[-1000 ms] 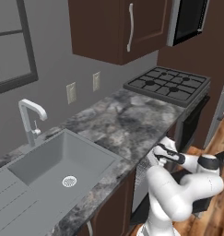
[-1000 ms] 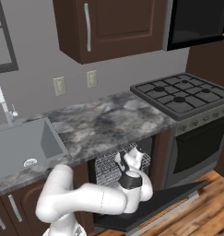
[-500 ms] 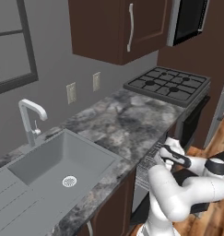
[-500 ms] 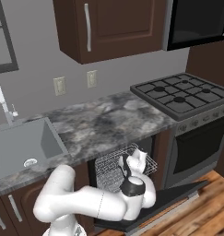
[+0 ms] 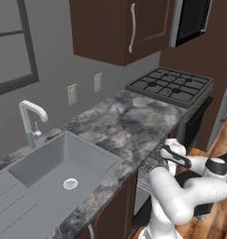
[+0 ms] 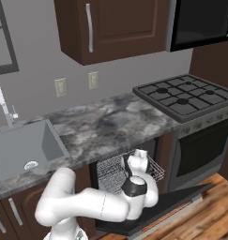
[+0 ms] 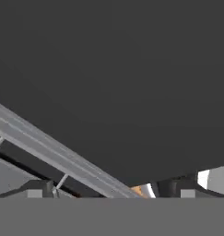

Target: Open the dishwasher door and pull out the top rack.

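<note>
Counter (image 6: 106, 124) spans sink (image 6: 26, 147) to stove (image 6: 186, 96); under it the dishwasher stands open. Its door (image 6: 181, 199) lies flat and dark near the floor, so that step looks done. The rack (image 6: 116, 169) juts partway out of the cavity above the door, with more travel seemingly left. The gripper (image 6: 140, 155) sits at the rack's front edge, a wire bar (image 7: 58, 156) crossing between its fingertips; whether it clamps the wire I cannot tell.

The top rack (image 6: 127, 169) juts out under the counter (image 6: 106, 123), above the lowered dishwasher door (image 6: 176, 201).
</note>
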### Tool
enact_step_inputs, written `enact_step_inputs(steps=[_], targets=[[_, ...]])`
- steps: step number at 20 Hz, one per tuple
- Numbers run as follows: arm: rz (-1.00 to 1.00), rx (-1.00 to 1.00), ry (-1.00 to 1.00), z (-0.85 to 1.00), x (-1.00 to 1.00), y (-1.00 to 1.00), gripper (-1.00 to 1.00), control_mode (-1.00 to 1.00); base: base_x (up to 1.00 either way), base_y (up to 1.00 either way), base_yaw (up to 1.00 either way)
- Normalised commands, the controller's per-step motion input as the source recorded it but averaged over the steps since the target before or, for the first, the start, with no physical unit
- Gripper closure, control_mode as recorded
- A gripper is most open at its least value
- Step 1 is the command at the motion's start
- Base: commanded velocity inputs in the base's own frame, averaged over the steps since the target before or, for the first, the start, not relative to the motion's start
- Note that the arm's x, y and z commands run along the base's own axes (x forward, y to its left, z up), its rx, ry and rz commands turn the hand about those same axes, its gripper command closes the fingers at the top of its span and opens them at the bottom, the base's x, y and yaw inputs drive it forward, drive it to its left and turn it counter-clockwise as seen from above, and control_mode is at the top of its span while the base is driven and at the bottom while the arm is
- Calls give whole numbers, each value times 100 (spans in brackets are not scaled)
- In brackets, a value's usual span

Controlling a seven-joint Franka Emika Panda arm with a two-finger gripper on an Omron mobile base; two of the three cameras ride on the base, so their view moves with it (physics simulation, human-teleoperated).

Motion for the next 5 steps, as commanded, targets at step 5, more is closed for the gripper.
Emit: enact_step_inputs(steps=[5], targets=[[-9,-21,49,-20,0,-23,-100,-100,0,0,0]])
